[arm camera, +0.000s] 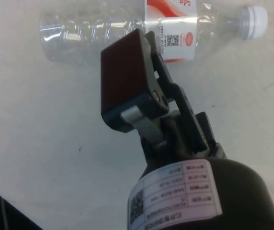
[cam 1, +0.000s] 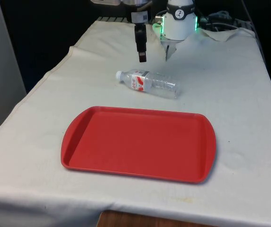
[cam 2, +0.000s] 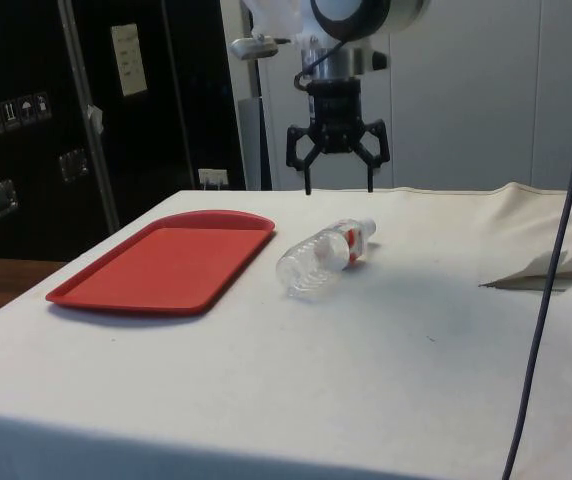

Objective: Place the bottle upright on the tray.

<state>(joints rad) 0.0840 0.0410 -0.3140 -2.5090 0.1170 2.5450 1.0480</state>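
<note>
Gripper (cam 2: 338, 186) spread wide above fallen bottle (cam 1: 149, 82).
I judge jaws released to straddle it; the red tray (cam 1: 139, 143) waits nearby, nothing on it.

Table's covered in a white cloth (cam 1: 249, 94) with a bare wooden edge (cam 1: 140, 220) peeking out in front. Dark cabinets (cam 2: 86, 110) line one side (stickers on them), and a pale wall (cam 2: 466, 90) sits behind.
</note>
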